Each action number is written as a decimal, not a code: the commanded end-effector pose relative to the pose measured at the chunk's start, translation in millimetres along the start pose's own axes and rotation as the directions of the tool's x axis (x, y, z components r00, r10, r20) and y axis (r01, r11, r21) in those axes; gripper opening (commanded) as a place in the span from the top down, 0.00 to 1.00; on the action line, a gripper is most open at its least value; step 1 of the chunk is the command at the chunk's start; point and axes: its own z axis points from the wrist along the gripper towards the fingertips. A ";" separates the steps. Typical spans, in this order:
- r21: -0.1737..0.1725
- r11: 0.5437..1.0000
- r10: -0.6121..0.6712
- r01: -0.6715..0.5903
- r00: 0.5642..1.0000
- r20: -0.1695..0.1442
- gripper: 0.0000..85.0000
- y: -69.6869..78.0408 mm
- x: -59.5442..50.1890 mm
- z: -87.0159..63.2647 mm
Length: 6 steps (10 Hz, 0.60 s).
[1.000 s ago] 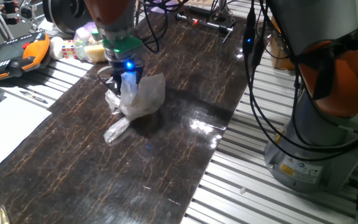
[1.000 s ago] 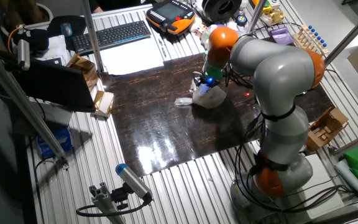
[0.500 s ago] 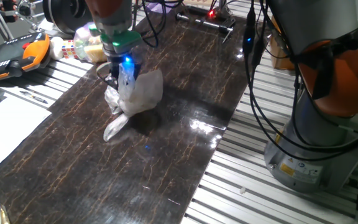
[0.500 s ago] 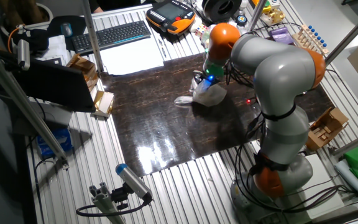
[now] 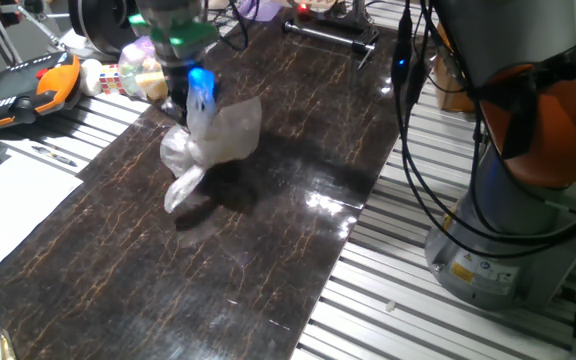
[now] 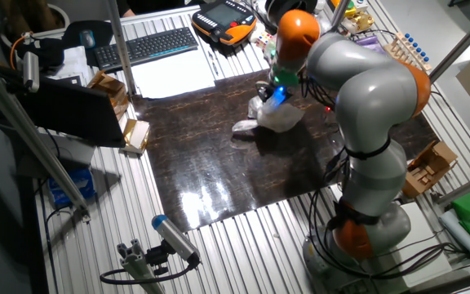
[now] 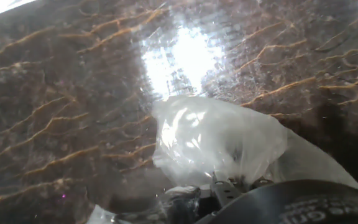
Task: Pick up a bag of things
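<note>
one fixed view: our gripper [image 5: 196, 100] is clamped on the bag of things [image 5: 218, 138], which hangs right below it, twisted tail [image 5: 182, 188] trailing toward the dark table [image 5: 268, 260].

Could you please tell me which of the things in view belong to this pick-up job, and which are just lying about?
Part of the job:
- bag, clear and whitish
- gripper, shut on the bag's top

Just lying about:
- purple-tinted bag
- orange pendant
- keyboard
- paper
</note>
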 end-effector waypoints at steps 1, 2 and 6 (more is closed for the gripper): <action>0.004 1.000 -0.004 0.004 1.000 0.000 0.99 0.9 1.5 -14.8; 0.009 1.000 -0.006 0.006 1.000 -0.007 0.99 1.6 3.2 -27.7; 0.007 0.999 -0.052 0.052 0.998 -0.041 0.99 -6.4 14.5 -83.3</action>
